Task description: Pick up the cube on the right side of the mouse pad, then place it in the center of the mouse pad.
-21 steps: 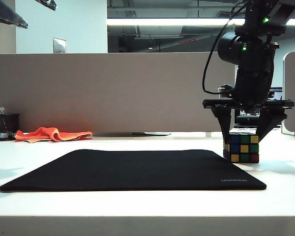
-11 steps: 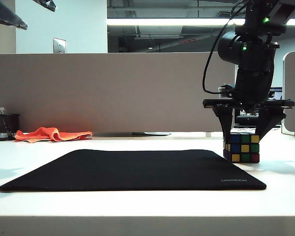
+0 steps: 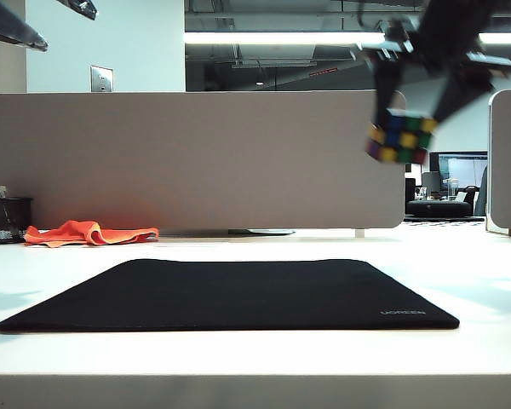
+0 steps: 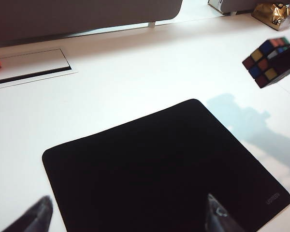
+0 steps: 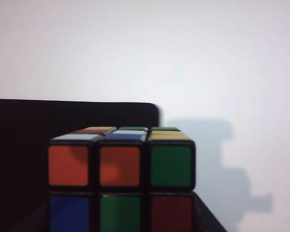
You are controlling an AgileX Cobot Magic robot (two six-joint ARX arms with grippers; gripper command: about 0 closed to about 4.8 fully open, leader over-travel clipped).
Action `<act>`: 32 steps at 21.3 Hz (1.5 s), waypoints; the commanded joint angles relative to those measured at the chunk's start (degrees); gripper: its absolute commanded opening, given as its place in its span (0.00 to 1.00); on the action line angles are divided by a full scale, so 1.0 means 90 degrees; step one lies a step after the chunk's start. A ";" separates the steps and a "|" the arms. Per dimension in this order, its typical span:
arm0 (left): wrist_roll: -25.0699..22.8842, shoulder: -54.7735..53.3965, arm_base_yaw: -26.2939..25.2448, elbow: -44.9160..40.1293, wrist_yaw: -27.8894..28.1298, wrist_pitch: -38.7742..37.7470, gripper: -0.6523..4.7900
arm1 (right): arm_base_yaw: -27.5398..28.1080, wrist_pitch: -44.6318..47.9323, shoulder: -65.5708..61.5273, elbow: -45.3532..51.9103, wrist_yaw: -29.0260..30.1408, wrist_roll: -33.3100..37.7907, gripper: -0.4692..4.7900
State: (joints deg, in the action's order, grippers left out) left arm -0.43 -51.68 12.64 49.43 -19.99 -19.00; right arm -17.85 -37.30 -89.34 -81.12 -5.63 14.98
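The cube (image 3: 399, 138), a scrambled puzzle cube with black edges, hangs high in the air above the right end of the mouse pad (image 3: 230, 294), slightly tilted. My right gripper (image 3: 404, 128) is shut on the cube, one dark finger on each side. In the right wrist view the cube (image 5: 121, 179) fills the foreground, with the mouse pad's corner (image 5: 77, 116) far below it. In the left wrist view the cube (image 4: 268, 62) shows in the air beside the mouse pad (image 4: 159, 169). My left gripper (image 4: 128, 217) hovers open over the pad's near part, holding nothing.
An orange cloth (image 3: 89, 232) and a black mesh pen cup (image 3: 8, 220) sit at the back left of the white table. A grey partition (image 3: 187, 158) runs along the back. A cable slot cover (image 4: 31, 63) lies in the table behind the pad.
My right gripper closed on the cube beside the pad's right edge and has lifted it well off the table, shifting slightly left. The left arm has stayed still.
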 commanded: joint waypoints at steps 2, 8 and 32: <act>-0.0034 0.0007 -0.0005 0.0041 0.0075 -0.0345 0.86 | -0.0799 0.0362 0.0182 -0.0027 0.0092 -0.0027 0.68; -0.0141 0.0010 -0.0002 0.0044 0.0051 -0.0566 0.86 | -0.1814 0.0937 -0.0432 -0.0029 -0.0051 -0.0027 0.67; -0.0141 0.0010 -0.0005 0.0044 0.0080 -0.0770 0.83 | -0.1940 0.0911 -0.1484 -0.0746 0.0068 -0.0053 0.79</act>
State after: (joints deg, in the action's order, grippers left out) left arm -1.52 -51.68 12.64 49.43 -19.40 -26.76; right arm -35.68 -29.95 -104.53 -86.94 -3.29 14.57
